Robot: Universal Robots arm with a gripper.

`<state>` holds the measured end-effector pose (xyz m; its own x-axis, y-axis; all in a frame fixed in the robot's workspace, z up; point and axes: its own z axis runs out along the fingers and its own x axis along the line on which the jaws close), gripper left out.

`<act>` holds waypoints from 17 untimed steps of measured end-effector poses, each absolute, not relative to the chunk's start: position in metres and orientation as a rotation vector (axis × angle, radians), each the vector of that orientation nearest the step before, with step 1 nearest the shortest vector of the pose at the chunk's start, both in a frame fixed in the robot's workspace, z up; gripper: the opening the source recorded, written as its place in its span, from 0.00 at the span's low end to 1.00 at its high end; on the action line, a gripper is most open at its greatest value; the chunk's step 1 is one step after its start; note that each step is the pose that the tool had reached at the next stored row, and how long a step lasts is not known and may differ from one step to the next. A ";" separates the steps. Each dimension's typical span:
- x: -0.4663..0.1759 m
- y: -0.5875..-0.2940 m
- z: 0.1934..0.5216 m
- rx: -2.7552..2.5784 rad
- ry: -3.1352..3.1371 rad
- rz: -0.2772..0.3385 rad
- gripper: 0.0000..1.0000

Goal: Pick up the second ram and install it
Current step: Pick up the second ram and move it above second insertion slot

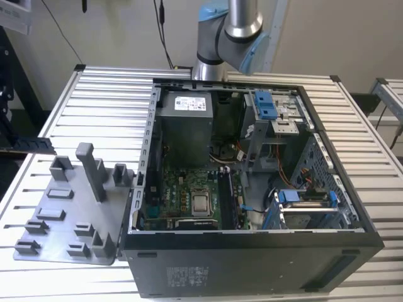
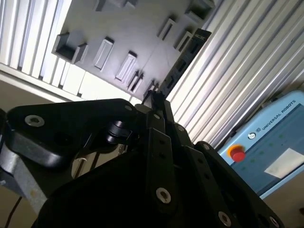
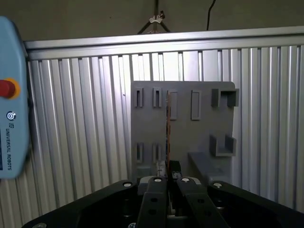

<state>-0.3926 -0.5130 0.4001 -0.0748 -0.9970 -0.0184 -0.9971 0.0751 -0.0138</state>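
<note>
Evidently the hand clamps the second ram near its middle (straight, for slotting) over the fixture at the exterior view's left.

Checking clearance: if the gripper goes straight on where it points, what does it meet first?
Probably the grey fixture, with the ram stick in the gripper touching first; depth unclear.

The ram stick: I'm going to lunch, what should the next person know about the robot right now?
Gripper: shut on the second ram, seen edge-on in the first wrist view, above the grey fixture on the slatted table.
Done: ram picked up.
Left: it is not yet in the open computer case, seen beside the fixture in the exterior view.
</note>
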 end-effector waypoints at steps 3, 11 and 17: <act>-0.385 -0.513 0.400 -2.121 2.287 0.004 0.14; -0.363 -0.513 0.400 -2.122 2.287 0.006 0.14; -0.345 -0.513 0.400 -2.123 2.288 0.008 0.14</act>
